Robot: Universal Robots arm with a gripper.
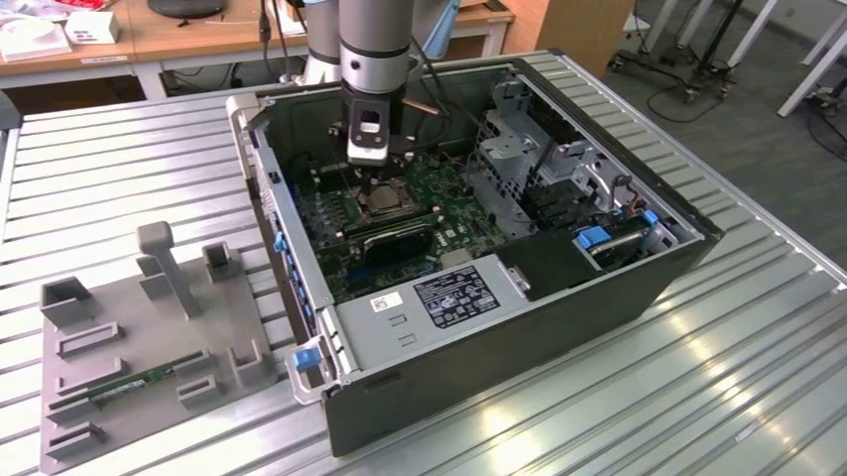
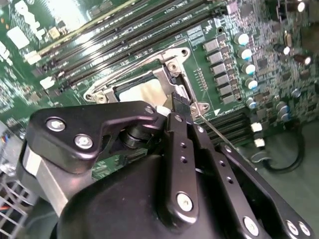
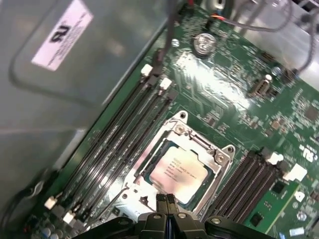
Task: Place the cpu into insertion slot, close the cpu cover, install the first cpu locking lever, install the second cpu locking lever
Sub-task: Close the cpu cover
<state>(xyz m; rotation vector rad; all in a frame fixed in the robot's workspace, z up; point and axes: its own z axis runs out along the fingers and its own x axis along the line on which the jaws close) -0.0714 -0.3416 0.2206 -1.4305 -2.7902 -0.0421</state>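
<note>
The claw [image 3: 166, 200] is closed: in the first wrist view its 2 fingers [image 3: 160, 199] press together with no gap, and nothing shows between them. In the exterior view the arm reaches straight down into the open case [image 1: 437, 387], with the claw [image 1: 375, 183] low over the green board [image 3: 234, 99].

The cpu [image 3: 177, 169] lies flat in the slot [image 3: 155, 153], directly ahead of the claw's tips and just below them. Its pale metal top faces up. The cover [image 3: 202, 142] lies down around the cpu, and its cut-out centre leaves the chip's top bare.

In the second wrist view the claw [image 2: 175, 102] meets the near edge of the cover [image 2: 134, 67], and the cpu [image 2: 144, 92] shows just beyond its tip. A thin rod [image 2: 214, 132] runs out from beside the tip across the board. I cannot tell whether the claw touches the rod.

Long black memory slots [image 3: 124, 129] lie on the board on both sides of the socket, and so on both sides of the claw.

In the exterior view a black block [image 1: 397, 238] sits on the board near the claw, just past the cpu [image 1: 385, 201]. The case stands on a slatted bench [image 1: 133, 169]. A grey tray [image 1: 133, 337] rests on the bench well apart from the claw, outside the case.
</note>
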